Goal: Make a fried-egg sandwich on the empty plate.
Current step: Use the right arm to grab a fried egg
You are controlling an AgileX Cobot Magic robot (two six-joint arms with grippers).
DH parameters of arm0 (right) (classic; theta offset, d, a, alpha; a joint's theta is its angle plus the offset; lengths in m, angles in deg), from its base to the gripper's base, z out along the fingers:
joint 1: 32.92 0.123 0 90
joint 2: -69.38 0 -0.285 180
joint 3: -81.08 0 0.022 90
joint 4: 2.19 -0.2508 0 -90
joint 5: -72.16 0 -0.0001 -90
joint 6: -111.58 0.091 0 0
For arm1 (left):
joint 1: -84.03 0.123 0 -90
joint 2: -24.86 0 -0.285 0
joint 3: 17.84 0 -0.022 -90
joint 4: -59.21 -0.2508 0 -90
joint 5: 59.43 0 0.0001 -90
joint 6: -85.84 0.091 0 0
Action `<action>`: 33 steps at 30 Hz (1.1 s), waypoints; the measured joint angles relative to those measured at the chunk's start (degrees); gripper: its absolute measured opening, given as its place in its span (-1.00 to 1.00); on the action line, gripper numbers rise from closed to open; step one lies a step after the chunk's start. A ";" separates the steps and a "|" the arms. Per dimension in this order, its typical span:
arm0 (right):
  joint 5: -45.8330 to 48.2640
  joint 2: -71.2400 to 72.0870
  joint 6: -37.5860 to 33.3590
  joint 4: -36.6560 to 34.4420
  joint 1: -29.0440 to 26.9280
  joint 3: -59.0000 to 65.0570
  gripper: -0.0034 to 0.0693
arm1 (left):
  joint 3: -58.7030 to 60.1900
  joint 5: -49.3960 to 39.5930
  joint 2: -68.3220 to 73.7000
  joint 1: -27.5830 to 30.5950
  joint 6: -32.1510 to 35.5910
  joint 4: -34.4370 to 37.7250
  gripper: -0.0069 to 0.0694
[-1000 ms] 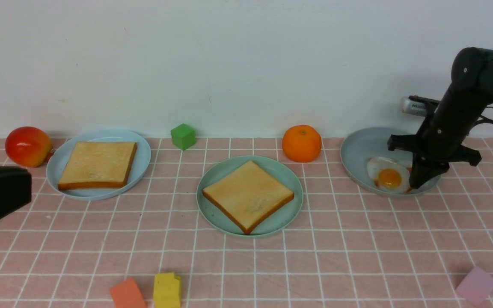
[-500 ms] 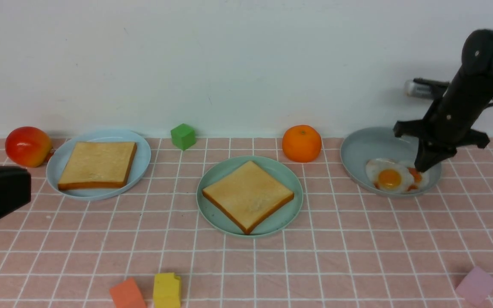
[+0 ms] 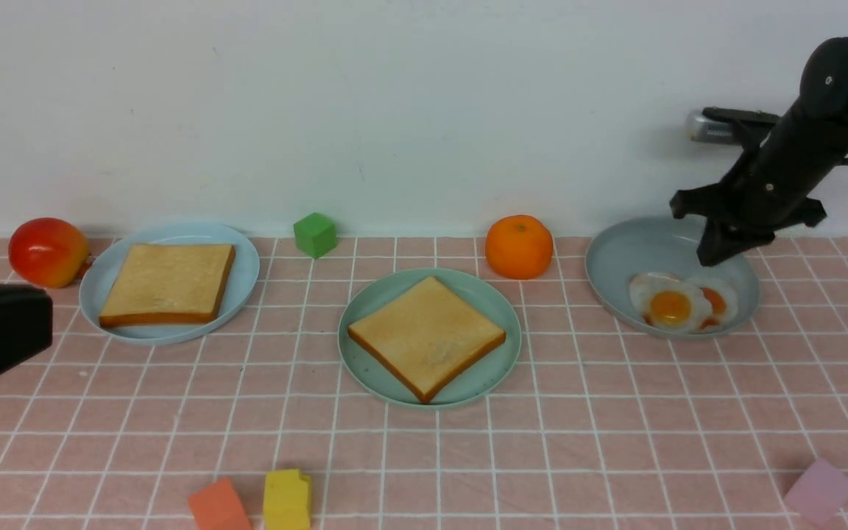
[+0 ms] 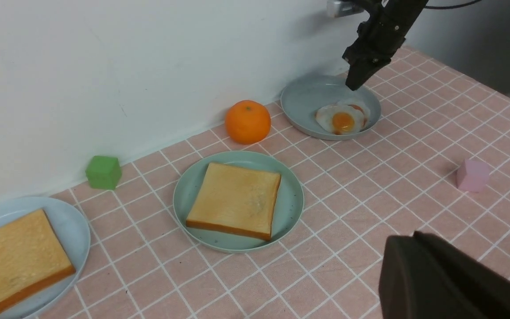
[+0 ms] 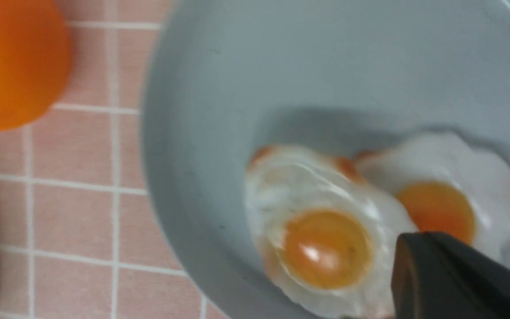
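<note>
One toast slice (image 3: 428,337) lies on the mint-green plate (image 3: 365,305) in the middle. A second toast slice (image 3: 166,283) lies on the pale-blue plate (image 3: 249,269) at the left. The fried egg (image 3: 668,305) with the yellow-orange yolk lies in the grey-blue dish (image 3: 626,246) at the right, overlapping a smaller egg (image 3: 718,300). Both eggs show in the right wrist view, the larger one (image 5: 321,230) nearer the orange. My right gripper (image 3: 712,256) is shut and empty, raised above the dish's far side. My left gripper (image 3: 41,324) is shut and empty at the left edge.
An orange (image 3: 518,246) sits between the mint plate and the dish. A green cube (image 3: 315,234) and a red-yellow fruit (image 3: 48,252) are by the wall. Orange (image 3: 219,505), yellow (image 3: 287,499) and pink (image 3: 820,489) blocks lie near the front edge.
My right gripper has lifted up and back from the eggs with nothing in it, uncovering the smaller egg. The left arm has not moved.
</note>
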 joint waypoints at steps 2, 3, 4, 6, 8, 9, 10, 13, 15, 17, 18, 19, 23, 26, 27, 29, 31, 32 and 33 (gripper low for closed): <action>-0.12 -0.79 -7.10 -2.44 0.00 -1.16 -0.54 | 0.00 0.00 0.00 0.00 0.00 0.00 -0.80; -0.21 -1.29 -9.47 -3.10 0.00 -1.85 -0.44 | 0.00 0.00 0.00 0.00 0.00 -0.30 -0.80; -0.21 -2.04 -12.15 -3.65 0.00 -2.62 -0.33 | 0.00 0.05 0.00 0.00 0.00 -0.30 -0.80; -0.73 -4.18 -16.12 -4.43 0.00 -4.20 -0.13 | 0.00 0.05 0.00 0.00 0.00 -0.30 -0.80; -1.37 -5.71 -17.59 -4.50 0.00 -5.57 -0.02 | 0.00 0.05 0.00 0.00 0.00 -0.30 -0.80; -1.80 -6.95 -18.74 -4.50 0.00 -6.48 0.05 | 0.00 0.05 0.00 0.00 0.00 -0.30 -0.80; -2.07 -8.12 -19.90 -4.45 0.00 -7.64 0.10 | 0.00 0.05 0.00 0.00 0.00 0.00 -0.80; -2.55 -10.56 -23.63 -4.45 0.00 -10.32 0.13 | 0.00 0.05 0.00 0.00 0.00 -0.30 -0.80; -2.96 -11.48 -25.04 -4.45 0.00 -11.53 0.14 | 0.00 0.05 0.00 0.00 0.00 -0.30 -0.80; -3.22 -12.25 -25.59 -4.45 0.00 -12.24 0.14 | 0.00 0.05 0.00 0.00 0.00 -0.30 -0.80; -3.22 -12.43 -25.65 -4.45 0.00 -12.37 0.14 | 0.00 0.05 0.00 0.00 0.00 -0.30 -0.80; -3.22 -12.71 -25.76 -4.50 0.00 -12.49 0.14 | 0.00 0.05 0.00 0.00 0.00 -0.30 -0.80; -0.71 -12.96 -25.82 -4.50 0.00 -13.02 0.11 | 0.00 0.05 0.00 0.00 0.00 -0.36 -0.80; 0.16 -13.00 -25.95 -4.56 0.00 -14.28 0.08 | 0.00 0.05 0.00 0.00 0.00 -0.53 -0.80; 0.16 -13.00 -25.95 -4.56 0.00 -14.34 0.08 | 0.00 0.05 0.00 0.00 0.00 -0.53 -0.80; 0.49 -13.00 -25.99 -4.81 0.00 -15.39 0.08 | 0.00 0.05 0.00 0.00 0.00 -0.74 -0.80; 1.83 -13.00 -25.99 -5.43 0.00 -16.54 0.07 | 0.00 0.05 0.00 0.00 0.00 -1.00 -0.80; 3.01 -12.94 -26.10 -5.77 0.00 -17.34 0.07 | 0.00 0.05 0.00 0.00 0.00 -1.14 -0.80; 4.52 -12.88 -26.87 -5.96 0.00 -18.21 0.07 | 0.00 0.05 0.00 0.00 0.00 -1.28 -0.80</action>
